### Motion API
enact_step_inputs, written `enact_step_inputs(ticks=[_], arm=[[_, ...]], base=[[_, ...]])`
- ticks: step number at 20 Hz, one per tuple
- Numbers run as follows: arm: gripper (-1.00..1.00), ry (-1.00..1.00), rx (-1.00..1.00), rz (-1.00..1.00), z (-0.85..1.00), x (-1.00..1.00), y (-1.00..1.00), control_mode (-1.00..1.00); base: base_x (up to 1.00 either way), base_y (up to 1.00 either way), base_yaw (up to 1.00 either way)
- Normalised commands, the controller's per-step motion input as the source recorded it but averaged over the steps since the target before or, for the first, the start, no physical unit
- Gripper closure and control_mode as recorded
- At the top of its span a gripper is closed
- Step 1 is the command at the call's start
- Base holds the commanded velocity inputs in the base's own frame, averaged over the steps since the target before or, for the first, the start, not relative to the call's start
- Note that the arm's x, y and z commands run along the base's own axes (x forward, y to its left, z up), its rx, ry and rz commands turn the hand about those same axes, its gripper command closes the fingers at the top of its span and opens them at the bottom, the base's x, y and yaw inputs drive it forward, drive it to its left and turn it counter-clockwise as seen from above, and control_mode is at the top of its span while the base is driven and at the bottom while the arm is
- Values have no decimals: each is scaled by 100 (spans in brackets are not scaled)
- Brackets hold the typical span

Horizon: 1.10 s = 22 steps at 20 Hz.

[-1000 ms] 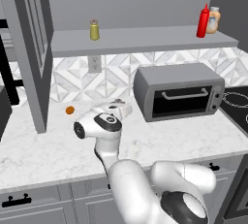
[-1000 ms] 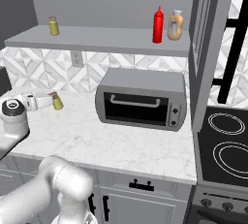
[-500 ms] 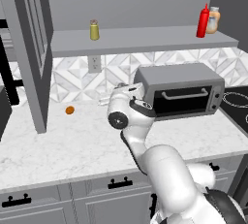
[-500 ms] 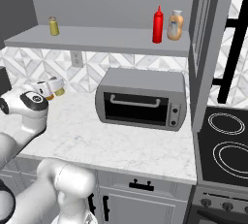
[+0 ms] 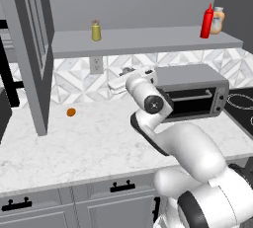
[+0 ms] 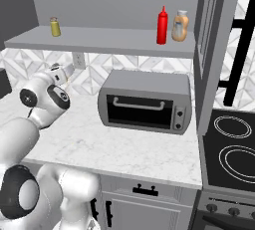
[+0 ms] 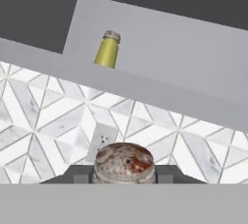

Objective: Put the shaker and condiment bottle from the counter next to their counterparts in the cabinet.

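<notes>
Claw (image 7: 124,177) clenched on the shaker (image 7: 124,164); hand view shows its speckled tan-grey cap between the fingertips, and its long axis runs across the claw. In the left base view the claw (image 5: 118,81) sits raised off the worktop (image 5: 89,143), in front of the tiled backsplash, just left of the toaster oven (image 5: 195,91)

Key relation: the twin shaker (image 7: 107,49) stands upright on the cabinet shelf (image 7: 164,58), above the claw and a bit to its left in the hand view. From the left base view it's the same: twin (image 5: 96,30) up and left of the claw, shelf edge between them. My read: next move is lift, clear the shelf lip, go in beside the twin, set down upright

Held shaker: mostly hidden, only the cap and a sliver of body. Twin: olive-yellow body, tan cap

Red condiment bottle (image 5: 207,21) already on the shelf, far right, touching or just beside the squat orange-tan bottle (image 5: 218,19). Small orange ball (image 5: 71,112) on the worktop, well left, not relevant
</notes>
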Motion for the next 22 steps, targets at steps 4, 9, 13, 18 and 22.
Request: enact_step_inputs(ticks=[4,9,13,18,22], arm=[[100,2,2,13,29,0,0,-100],[100,5,0,0,13,0,0,-100],[100,18,3,1,77,0,0,-100],[100,18,5,6,88,-13,4,-100],[100,18,18,14,84,-2,4,-100]], base=[[0,0,0],[0,0,0],[0,0,0],[0,0,0],[0,0,0]])
